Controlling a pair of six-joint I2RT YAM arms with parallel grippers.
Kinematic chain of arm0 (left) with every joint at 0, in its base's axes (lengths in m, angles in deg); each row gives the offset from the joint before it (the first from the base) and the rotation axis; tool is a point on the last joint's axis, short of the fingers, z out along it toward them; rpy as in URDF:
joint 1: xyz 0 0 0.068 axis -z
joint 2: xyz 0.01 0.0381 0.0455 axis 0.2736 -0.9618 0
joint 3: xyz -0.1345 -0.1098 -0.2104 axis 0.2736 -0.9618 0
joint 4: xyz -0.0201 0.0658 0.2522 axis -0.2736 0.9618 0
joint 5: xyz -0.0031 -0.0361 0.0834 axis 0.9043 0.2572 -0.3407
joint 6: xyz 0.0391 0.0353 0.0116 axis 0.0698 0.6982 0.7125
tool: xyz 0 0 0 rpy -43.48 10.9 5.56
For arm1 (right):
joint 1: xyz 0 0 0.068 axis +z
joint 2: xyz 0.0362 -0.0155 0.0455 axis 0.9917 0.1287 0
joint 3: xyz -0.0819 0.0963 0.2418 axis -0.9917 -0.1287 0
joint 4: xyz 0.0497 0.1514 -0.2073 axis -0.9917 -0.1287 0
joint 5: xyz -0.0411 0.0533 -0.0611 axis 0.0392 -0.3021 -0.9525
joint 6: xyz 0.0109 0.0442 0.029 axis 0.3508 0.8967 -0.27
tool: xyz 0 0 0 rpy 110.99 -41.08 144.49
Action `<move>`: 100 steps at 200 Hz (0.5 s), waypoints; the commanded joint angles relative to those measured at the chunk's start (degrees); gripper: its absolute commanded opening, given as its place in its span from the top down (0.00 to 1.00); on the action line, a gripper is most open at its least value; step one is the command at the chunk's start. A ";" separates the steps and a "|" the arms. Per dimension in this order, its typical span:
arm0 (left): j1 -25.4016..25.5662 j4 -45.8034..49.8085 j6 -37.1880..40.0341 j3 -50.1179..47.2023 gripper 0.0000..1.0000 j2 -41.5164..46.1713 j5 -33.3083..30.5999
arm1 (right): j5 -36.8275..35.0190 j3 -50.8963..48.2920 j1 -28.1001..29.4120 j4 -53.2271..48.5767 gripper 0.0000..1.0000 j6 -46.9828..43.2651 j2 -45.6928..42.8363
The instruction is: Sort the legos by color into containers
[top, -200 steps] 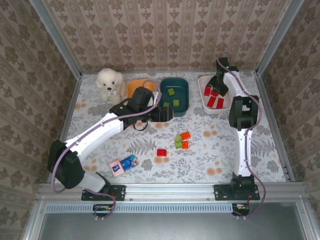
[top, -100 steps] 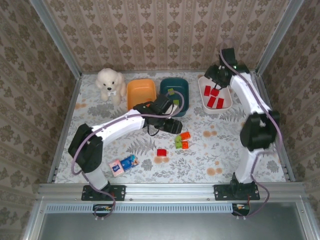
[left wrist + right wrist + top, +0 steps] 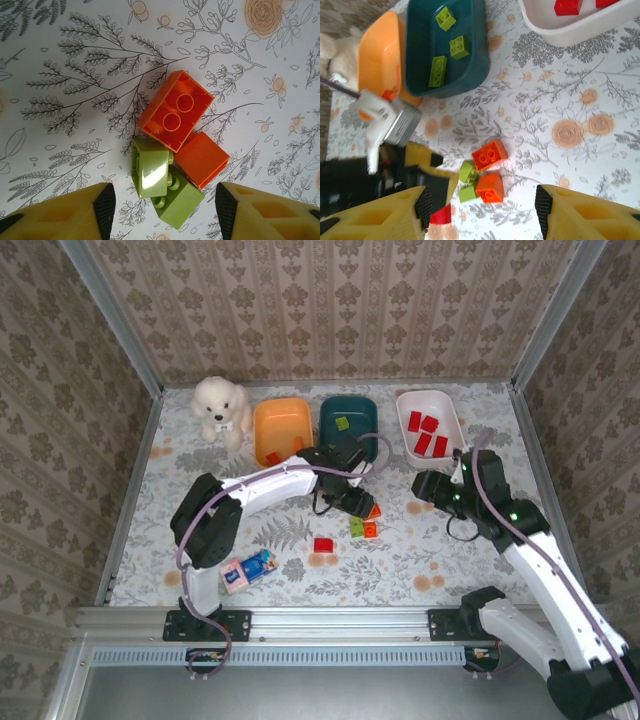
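- Off the near rim of the dark teal tub (image 3: 335, 408) since a second ago, and now down over the loose clump with the left gripper (image 3: 165, 206). Fingers spread wide, gripping nothing.
- Straddled between those fingers: two orange bricks (image 3: 176, 111) and two lime bricks (image 3: 150, 167), all touching one another on the table (image 3: 60, 40).
- Out of the white tub (image 3: 440, 400) in the same second and back to mid-table with the right gripper (image 3: 482, 207). Fingers wide apart and empty, near the clump on its right.
- Reads as two drop-offs done and the next pick lined up. Probably hard to lift one brick without nudging its neighbours.
- In the dark teal tub: three green bricks (image 3: 450, 45), going by the right wrist view.
- In the white tub: several red bricks (image 3: 430, 445).
- In the orange tub (image 3: 282, 420): a couple of orange pieces (image 3: 272, 457) near its front wall.
- Also waiting on the table: a single red brick (image 3: 323, 544), apart from the clump and nearer the arm bases.
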 commanded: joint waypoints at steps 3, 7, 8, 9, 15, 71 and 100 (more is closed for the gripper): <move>0.59 2.96 2.02 2.78 0.43 -1.76 -1.19 | 3.93 -2.08 0.14 -4.51 0.40 1.47 -3.88; 0.68 2.93 2.21 3.07 0.43 -1.90 -1.18 | 4.42 -2.27 0.18 -4.52 0.41 1.51 -4.11; 0.73 2.97 2.23 3.11 0.43 -1.97 -1.10 | 4.55 -2.33 0.16 -4.52 0.41 1.54 -4.15; 0.75 3.00 2.28 3.18 0.42 -2.01 -1.10 | 4.66 -2.40 0.15 -4.52 0.41 1.56 -4.16; 1.00 2.94 2.63 3.61 0.42 -2.26 -1.02 | 5.01 -2.55 0.14 -4.70 0.41 1.66 -4.35; 3.77 8.59 9.92 13.64 0.29 -8.73 -5.58 | 5.16 -0.40 0.12 -5.66 0.41 0.30 -5.11; 4.03 10.55 12.60 18.62 0.29 -13.30 -6.46 | 4.91 0.75 0.18 -7.13 0.41 0.42 -7.87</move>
